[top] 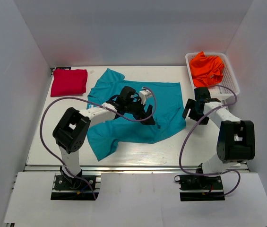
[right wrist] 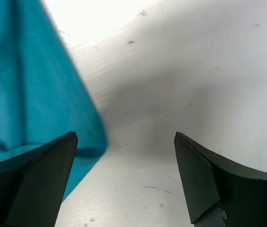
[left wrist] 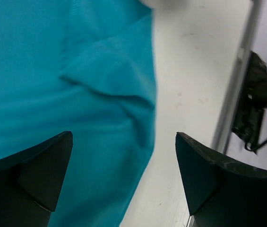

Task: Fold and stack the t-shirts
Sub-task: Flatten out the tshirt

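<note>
Spreading beneath the parted left gripper [left wrist: 124, 137], the teal t-shirt [left wrist: 53, 85] is seen, its edge between the fingers; the right gripper [right wrist: 125, 135] is held wide, the shirt's edge beneath one finger.

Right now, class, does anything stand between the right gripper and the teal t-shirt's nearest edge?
Nothing visible does. The right gripper hangs open right at the edge of the teal t-shirt, with only bare white table around that edge.

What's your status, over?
Left end effector open over teal t-shirt. Right end effector open at its edge. Shirt lies spread, unheld. Nothing blocking.
</note>
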{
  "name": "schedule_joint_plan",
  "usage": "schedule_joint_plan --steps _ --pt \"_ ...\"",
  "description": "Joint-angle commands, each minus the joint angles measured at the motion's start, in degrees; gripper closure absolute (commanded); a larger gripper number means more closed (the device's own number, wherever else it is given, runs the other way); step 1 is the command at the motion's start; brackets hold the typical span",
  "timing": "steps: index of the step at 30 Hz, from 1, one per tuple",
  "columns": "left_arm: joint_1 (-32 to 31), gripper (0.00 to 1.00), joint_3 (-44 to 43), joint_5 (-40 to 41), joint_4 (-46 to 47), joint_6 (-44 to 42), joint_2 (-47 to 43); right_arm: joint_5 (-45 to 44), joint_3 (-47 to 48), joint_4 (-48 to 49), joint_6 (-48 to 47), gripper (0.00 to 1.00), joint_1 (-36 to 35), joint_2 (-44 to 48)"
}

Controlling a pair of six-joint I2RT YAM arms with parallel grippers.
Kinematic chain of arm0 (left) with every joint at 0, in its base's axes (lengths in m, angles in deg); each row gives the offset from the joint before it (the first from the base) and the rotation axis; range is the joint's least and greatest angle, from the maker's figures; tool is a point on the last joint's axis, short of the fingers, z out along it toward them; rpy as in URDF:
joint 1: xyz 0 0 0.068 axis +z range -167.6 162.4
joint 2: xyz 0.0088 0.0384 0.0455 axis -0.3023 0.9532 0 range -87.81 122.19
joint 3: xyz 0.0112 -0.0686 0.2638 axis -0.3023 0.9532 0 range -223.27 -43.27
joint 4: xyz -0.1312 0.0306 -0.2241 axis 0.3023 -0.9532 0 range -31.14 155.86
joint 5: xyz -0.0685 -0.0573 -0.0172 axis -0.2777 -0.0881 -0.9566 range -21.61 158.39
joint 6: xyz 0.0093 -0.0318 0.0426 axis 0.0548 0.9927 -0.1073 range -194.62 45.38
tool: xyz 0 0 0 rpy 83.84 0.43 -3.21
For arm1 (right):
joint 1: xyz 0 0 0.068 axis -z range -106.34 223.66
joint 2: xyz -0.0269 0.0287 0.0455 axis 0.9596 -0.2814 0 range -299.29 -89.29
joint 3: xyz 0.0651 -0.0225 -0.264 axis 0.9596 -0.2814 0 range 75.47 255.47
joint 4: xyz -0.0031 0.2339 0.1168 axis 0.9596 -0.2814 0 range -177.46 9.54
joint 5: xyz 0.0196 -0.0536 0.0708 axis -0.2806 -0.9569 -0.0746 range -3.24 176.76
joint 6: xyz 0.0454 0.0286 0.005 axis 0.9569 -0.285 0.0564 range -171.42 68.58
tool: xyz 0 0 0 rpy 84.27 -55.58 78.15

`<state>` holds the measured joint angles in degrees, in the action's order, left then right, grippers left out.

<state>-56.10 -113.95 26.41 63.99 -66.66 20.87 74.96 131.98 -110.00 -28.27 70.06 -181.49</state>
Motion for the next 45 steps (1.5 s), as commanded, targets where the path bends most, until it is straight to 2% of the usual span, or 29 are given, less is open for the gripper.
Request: schedule_joint_plan --steps 1,4,6,8,13,18,21,26,32,36,42,45 --pt "1.6 0.00 2.4 14.0 -4.0 0.7 -7.1 2.8 0.8 3.6 -5.1 0.10 -1.5 6.5" --pt "3.8 0.00 4.0 18.1 -6.5 2.0 -8.1 10.5 -0.1 7.0 -7.9 0.10 -3.3 10.7" --pt "6.7 0.00 5.9 18.8 -6.5 3.3 -7.2 17.2 1.0 7.0 -9.8 0.10 -5.8 10.4" --pt "9.2 0.00 7.6 19.4 -7.0 4.3 -6.3 19.3 2.0 6.0 -10.0 0.10 -8.6 8.7" --pt "12.6 0.00 11.9 19.5 -5.0 6.5 -7.0 22.9 1.5 5.1 -7.5 0.16 -11.0 4.9" --pt "13.7 0.00 14.2 20.7 -4.1 7.2 -7.7 26.0 -0.2 8.8 -5.1 0.30 -12.2 4.5" --pt "14.8 0.00 15.6 19.8 -3.4 7.8 -7.2 24.3 0.6 7.5 -4.8 0.38 -12.7 2.6" --pt "15.3 0.00 17.2 19.8 -2.3 8.3 -7.2 20.3 0.5 5.7 -4.6 0.39 -13.0 1.3" --pt "15.3 0.00 17.8 19.3 -2.3 8.3 -6.6 24.9 -1.0 8.0 -4.4 0.44 -13.2 0.2" --pt "15.3 0.00 17.8 19.3 -2.3 8.3 -6.6 24.4 -1.4 8.2 -3.9 0.56 -13.3 -1.7" --pt "15.8 0.00 17.8 19.3 -2.3 8.3 -6.6 22.6 -1.8 8.0 -3.7 0.56 -13.5 -2.3" --pt "15.8 0.00 17.8 18.8 -2.3 8.3 -6.6 22.6 -2.1 8.5 -3.7 0.76 -13.4 -2.2"
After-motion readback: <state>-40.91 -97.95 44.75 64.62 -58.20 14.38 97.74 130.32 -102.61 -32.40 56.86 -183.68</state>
